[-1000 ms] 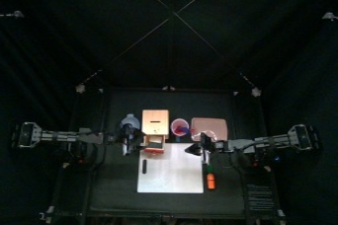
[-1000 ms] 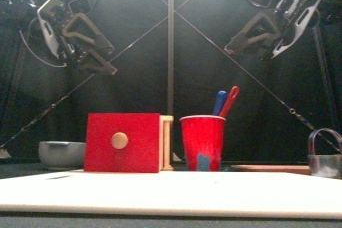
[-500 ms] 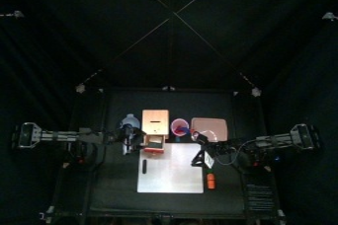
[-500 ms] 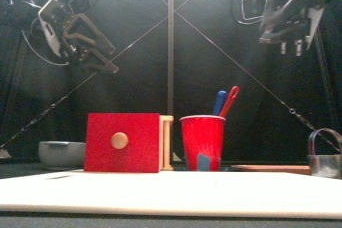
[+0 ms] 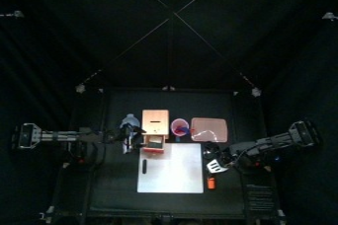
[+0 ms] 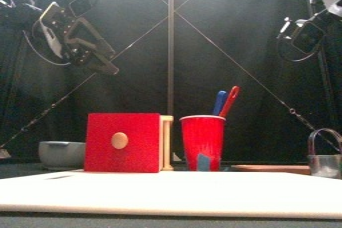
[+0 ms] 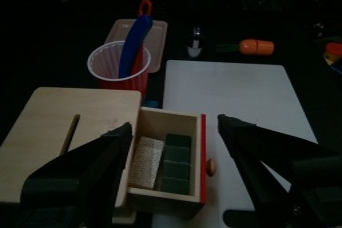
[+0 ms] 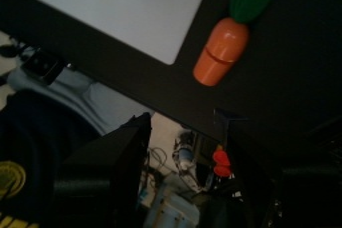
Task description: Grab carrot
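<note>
The carrot (image 8: 221,50) is a small orange piece with a green tip, lying on the black table just off the right edge of the white board (image 8: 120,2). The top view shows the carrot (image 5: 211,181) near the board's front right corner, and the left wrist view shows the carrot (image 7: 254,46) far off. My right gripper (image 8: 214,172) hovers above it, jaws wide apart and open, holding nothing. In the top view the right gripper (image 5: 211,160) sits just behind the carrot. My left gripper (image 7: 181,167) hangs open over the red box (image 7: 167,162) and rests.
A red cup (image 7: 118,64) with a blue pen stands behind the white board (image 5: 172,166), beside a wooden box (image 5: 158,117) and a pink-tan board (image 5: 209,128). In the front view stand the red box (image 6: 123,142), a grey bowl (image 6: 60,152) and a metal object (image 6: 325,152).
My right arm has swung from the table's middle toward the front right, along the white board's edge to above the carrot. The left arm has not moved.
</note>
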Robot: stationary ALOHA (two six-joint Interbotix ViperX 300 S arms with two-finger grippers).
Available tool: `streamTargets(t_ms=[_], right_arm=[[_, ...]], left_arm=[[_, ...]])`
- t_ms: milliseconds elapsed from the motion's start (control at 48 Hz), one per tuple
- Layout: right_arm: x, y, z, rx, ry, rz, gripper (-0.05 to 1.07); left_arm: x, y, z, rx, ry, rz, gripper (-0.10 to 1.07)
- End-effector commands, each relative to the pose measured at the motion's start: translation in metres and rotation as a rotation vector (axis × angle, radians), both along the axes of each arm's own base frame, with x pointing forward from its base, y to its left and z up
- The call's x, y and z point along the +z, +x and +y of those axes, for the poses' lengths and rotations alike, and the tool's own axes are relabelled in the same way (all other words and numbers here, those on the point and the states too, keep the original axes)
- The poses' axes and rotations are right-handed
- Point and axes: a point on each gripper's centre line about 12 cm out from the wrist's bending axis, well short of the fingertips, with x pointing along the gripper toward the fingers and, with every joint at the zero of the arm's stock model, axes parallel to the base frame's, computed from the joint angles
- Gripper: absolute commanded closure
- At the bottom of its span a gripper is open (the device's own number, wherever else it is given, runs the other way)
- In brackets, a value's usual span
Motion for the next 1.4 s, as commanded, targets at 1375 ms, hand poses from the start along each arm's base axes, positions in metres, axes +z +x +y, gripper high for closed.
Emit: streamTargets(t_ms=[1375], right_arm=[[-0.067,0.053,0.026,0.018,-0.227,-0.083,0.37]], left_arm=[[0.007,0.003,0.003,0.0,0.022,-0.018,-0.02]])
